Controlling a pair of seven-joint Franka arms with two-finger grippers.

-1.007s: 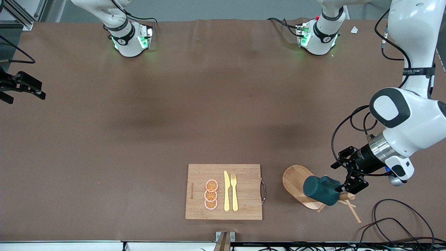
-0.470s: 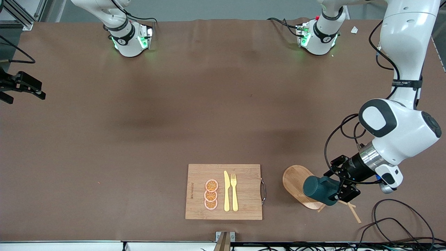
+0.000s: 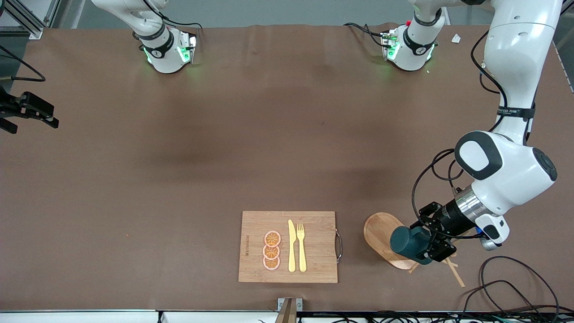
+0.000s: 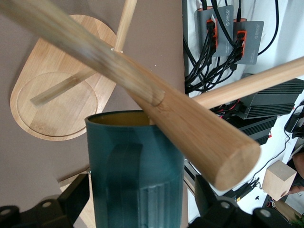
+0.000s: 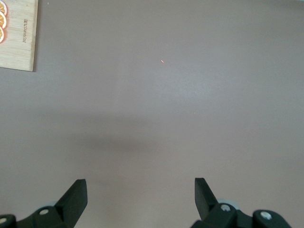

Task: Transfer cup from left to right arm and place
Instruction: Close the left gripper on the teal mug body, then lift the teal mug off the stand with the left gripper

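Half the cup (image 4: 135, 171) cut off between left hand (image 4: 142, 199) fingers, contact unclear

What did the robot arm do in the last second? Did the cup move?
The left gripper slid in along the cup, its jaws now either side of it. The cup still hangs on the wooden mug stand, unmoved. The cutting board and right gripper stayed put.
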